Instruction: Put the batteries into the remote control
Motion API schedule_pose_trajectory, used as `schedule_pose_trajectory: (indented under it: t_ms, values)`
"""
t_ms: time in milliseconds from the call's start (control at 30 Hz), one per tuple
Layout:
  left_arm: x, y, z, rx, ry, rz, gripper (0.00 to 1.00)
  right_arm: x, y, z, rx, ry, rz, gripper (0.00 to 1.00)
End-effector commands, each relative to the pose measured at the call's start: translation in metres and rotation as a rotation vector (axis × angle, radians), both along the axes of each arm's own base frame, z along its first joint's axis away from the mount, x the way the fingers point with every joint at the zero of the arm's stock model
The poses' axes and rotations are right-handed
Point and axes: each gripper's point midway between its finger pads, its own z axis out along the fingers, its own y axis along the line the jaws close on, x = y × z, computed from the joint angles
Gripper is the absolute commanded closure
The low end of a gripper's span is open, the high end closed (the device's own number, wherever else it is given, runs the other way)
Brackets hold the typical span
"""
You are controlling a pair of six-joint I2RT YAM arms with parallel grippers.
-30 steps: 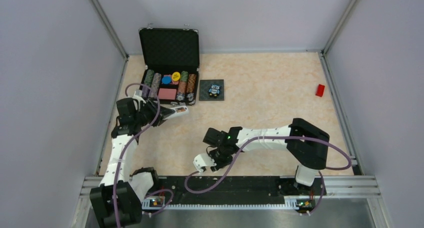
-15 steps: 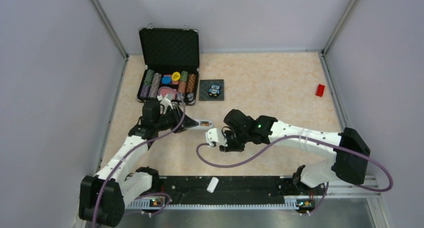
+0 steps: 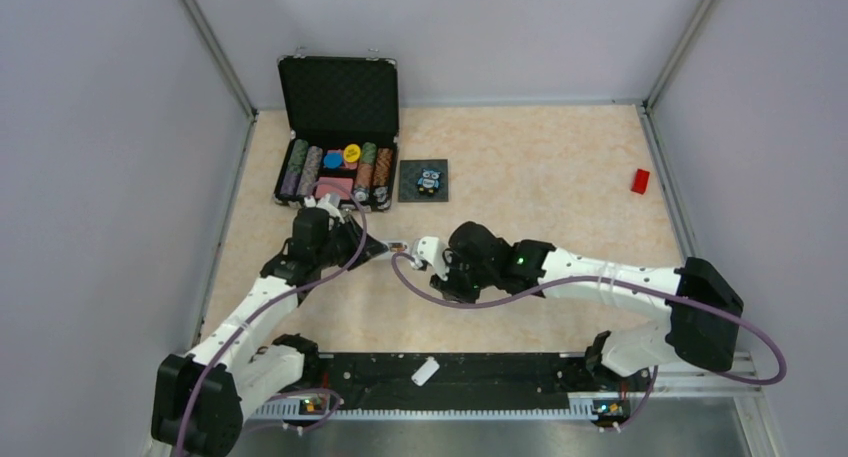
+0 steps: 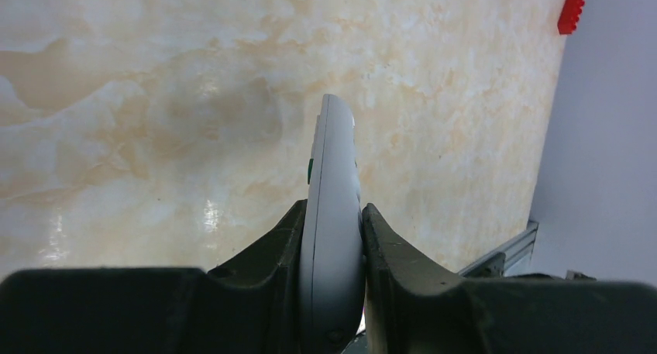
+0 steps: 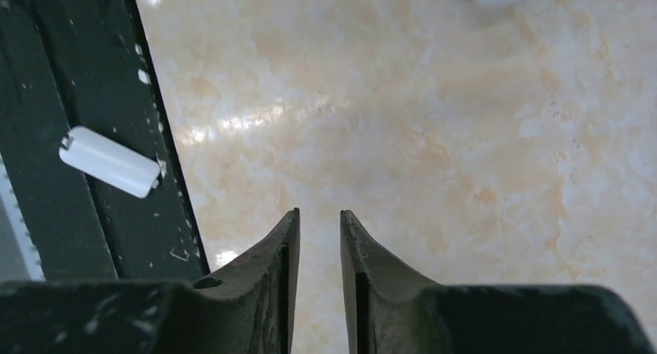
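My left hand (image 4: 331, 218) is clamped on the white remote (image 4: 333, 168) and holds it on its edge above the middle of the surface (image 4: 155, 98). My right hand (image 5: 318, 218) hangs just beside the remote's free end, with the fingers a little apart and nothing between them. I see no loose battery in any view, so I judge I am at the seating step; the next move calls for a gentle, well aimed press there, while the small white lid (image 5: 108, 162) lies on the black rail (image 5: 54, 75).
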Motion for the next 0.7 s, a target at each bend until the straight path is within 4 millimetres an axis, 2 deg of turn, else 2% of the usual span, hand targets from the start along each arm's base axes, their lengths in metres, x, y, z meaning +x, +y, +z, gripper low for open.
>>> schedule_pose_trajectory:
  t_ms: [0,167,333,467,667]
  values:
    - [0.017,0.010,0.019,0.030,-0.060,0.080,1.00,-0.025,0.036,0.011,0.140,0.017,0.034,0.71]
    - [0.013,0.019,0.022,0.047,-0.027,0.107,1.00,-0.078,0.049,-0.013,0.119,-0.018,0.362,0.62]
    - [0.013,0.030,0.040,-0.002,-0.055,0.144,1.00,-0.116,0.068,-0.017,0.201,-0.022,0.559,0.57]
    - [0.012,0.036,0.048,-0.038,-0.074,0.149,1.00,-0.133,0.074,-0.030,0.180,-0.028,0.687,0.56]
    - [0.013,0.054,0.052,-0.054,-0.081,0.173,1.00,-0.150,0.082,-0.032,0.162,0.007,0.817,0.55]
